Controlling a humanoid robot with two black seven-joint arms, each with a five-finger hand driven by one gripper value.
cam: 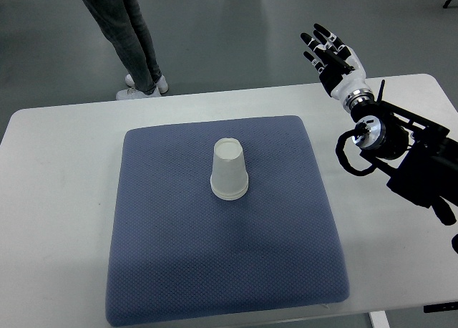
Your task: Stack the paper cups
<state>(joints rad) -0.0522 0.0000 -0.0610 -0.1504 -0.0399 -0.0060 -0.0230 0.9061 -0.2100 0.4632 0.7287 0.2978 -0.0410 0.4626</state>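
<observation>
A: Cups (pixel 230 170) — where?

B: Mid-pad (pixel 164 271), mouth down, base up. Doubled rim at the bottom suggests more than one already nested; can't count them. Long axis vertical, upright, no tilt.

A: Pad on the bench (pixel 57 199)?

B: Yes, blue pad, centred on the white bench. Nothing else on it.

A: Nearest hand?

B: Right hand (pixel 330 52), the only one showing. It's raised over the bench's far right part, fingers (pixel 320 34) spread and straight, holding nothing. Left arm out of view.

A: Bearing?

B: Cups lie left of the hand and nearer the robot, well apart. Likely needs a sweep inward and down.

A: Bystander?

B: A person's legs (pixel 129 34) beyond the bench, clear of everything.
</observation>
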